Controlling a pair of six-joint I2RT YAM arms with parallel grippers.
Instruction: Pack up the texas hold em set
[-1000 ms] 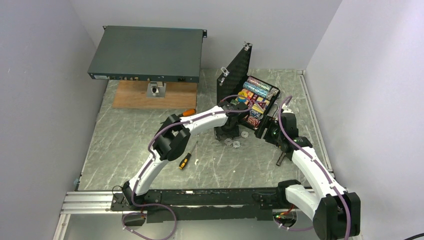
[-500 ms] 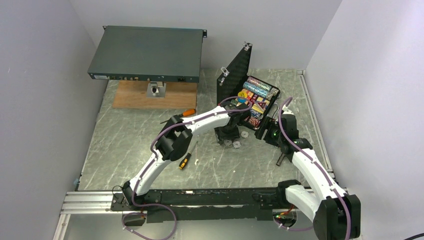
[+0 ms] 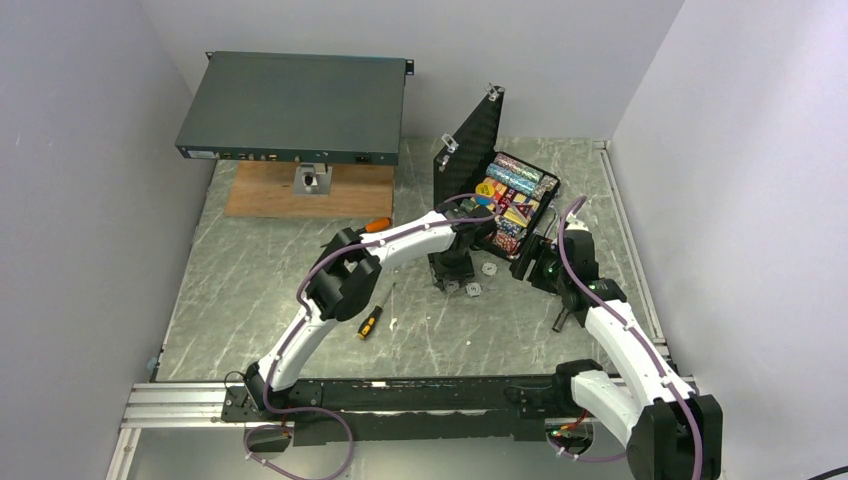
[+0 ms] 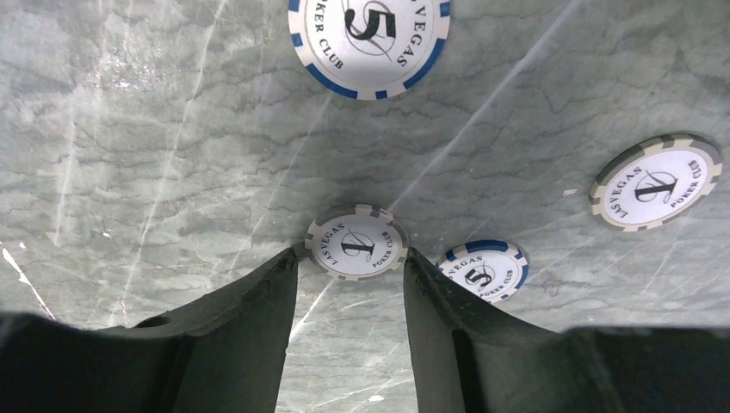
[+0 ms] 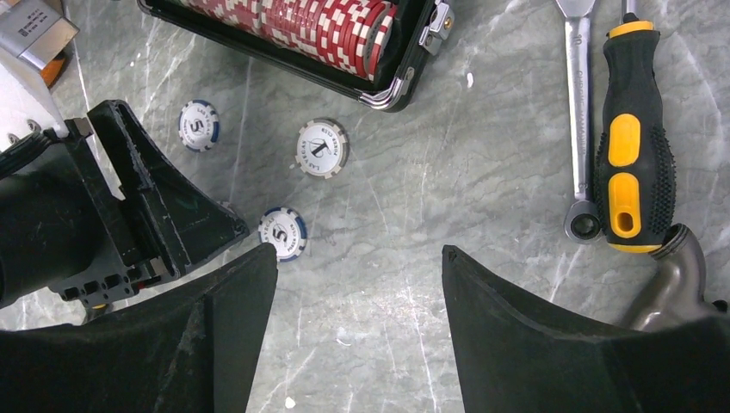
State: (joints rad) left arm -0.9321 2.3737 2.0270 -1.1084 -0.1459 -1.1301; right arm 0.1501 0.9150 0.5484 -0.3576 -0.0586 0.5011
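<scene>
Since a second ago, my left gripper has shifted slightly over the loose chips on the grey marbled table. I am gathering strays: its fingers have narrowed onto a flat white poker chip with a grey-striped rim, both tips touching its edge. Next, I judge, comes a firm pinch and lift, then a carry far-right to the small black textured hinged case, standing open just beyond. My right gripper hovers wide open, empty.

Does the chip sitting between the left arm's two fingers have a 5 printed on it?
No, the chip between the left gripper's fingertips shows a 1; a blue-edged 5 chip lies apart from it.
</scene>
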